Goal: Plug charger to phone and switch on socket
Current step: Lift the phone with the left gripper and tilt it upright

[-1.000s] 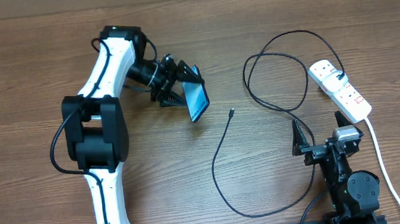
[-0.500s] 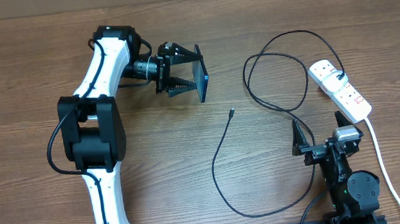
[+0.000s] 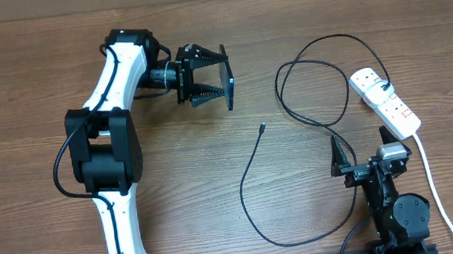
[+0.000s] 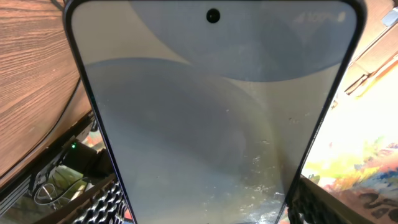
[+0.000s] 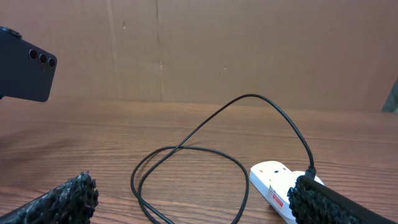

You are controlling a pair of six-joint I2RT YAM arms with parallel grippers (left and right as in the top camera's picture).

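My left gripper (image 3: 216, 78) is shut on the phone (image 3: 231, 89) and holds it above the table, edge-on to the overhead camera. In the left wrist view the phone's pale screen (image 4: 211, 118) fills the frame between the two fingers (image 4: 102, 202). The right wrist view shows the phone's dark back (image 5: 25, 65) at far left. The charger's black cable (image 3: 253, 190) lies loose on the wood, its connector tip (image 3: 262, 126) free and pointing toward the phone. The cable's loop (image 5: 186, 149) runs to the white socket (image 3: 386, 101). My right gripper (image 3: 366, 149) stands open near the socket (image 5: 277, 186), holding nothing.
The socket's thick white cord (image 3: 430, 175) runs down the right side past the right arm's base (image 3: 398, 211). The left arm (image 3: 113, 145) stretches along the left of the wooden table (image 3: 217, 210). A brown wall (image 5: 217, 50) stands behind the table.
The left gripper has turned the phone from tilted with its blue screen up to edge-on, and carried it slightly up and to the right. The right arm, cable and socket stayed still.
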